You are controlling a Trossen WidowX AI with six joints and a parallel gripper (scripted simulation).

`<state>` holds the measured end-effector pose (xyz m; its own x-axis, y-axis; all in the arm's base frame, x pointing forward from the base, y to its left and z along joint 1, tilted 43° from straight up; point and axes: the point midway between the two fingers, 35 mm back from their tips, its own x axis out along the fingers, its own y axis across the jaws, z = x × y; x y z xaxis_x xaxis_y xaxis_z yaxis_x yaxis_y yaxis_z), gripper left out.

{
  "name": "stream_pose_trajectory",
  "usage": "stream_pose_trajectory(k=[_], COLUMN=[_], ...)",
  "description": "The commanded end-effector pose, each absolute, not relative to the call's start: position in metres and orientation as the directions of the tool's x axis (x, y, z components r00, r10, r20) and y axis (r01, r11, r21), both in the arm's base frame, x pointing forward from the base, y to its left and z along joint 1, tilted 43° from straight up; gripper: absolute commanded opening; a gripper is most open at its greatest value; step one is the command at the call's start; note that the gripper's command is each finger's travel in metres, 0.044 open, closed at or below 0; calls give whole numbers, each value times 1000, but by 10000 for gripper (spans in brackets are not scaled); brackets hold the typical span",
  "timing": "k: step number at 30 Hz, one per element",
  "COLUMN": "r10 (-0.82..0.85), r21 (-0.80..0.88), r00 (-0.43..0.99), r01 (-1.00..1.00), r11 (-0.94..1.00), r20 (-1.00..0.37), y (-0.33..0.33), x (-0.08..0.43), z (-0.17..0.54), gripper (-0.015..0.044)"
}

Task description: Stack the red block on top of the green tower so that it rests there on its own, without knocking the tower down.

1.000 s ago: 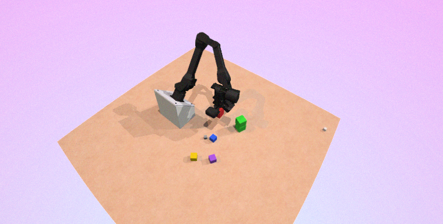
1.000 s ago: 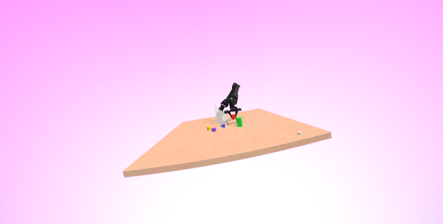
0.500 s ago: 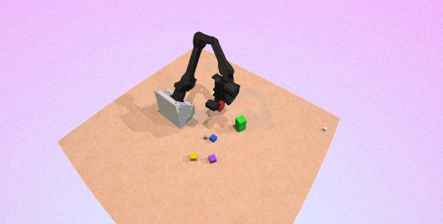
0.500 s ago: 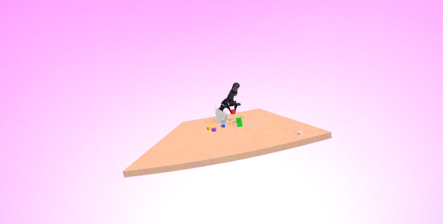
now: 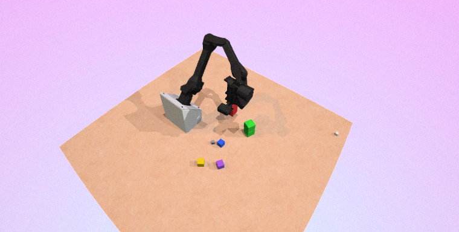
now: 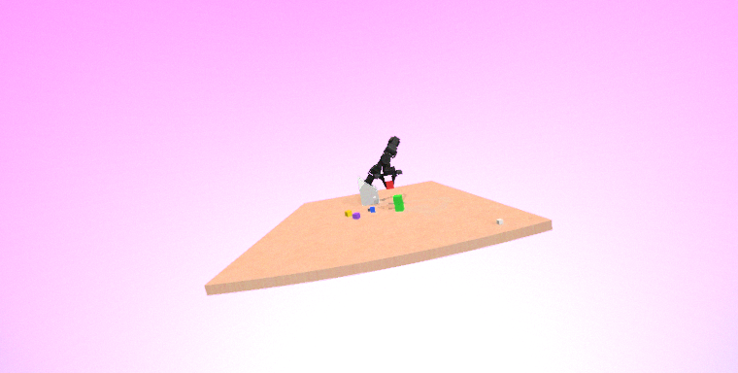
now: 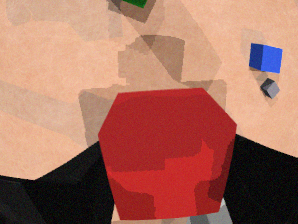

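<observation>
The gripper (image 5: 229,109) was clenched on the red block (image 5: 234,109), holding it in the air above the tan table (image 5: 160,179), with black fingers flanking the block's sides in the wrist view. The green tower (image 5: 249,127) stood upright on the table, near the block but apart from it, to the right and nearer. Closer still lay a blue cube (image 5: 220,142) beside a small grey cube (image 5: 212,141), then a yellow cube (image 5: 200,162) and a purple cube (image 5: 220,164). The arm's grey base (image 5: 179,114) sat to the left.
</observation>
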<state>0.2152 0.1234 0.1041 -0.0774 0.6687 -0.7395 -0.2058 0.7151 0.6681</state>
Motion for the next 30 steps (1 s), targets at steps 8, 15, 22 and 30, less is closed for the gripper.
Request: stream_pose_trajectory(k=[8, 15, 22, 30], r10=[671, 671, 672, 673], r21=[671, 670, 671, 671], r00=[-78, -77, -75, -75], r01=[-204, -202, -204, -207], r11=[713, 714, 713, 711], r20=[-737, -738, -737, -736], y=[136, 145, 154, 158], x=[257, 284, 310, 323], z=[115, 119, 121, 123], gripper=[0, 0, 0, 0])
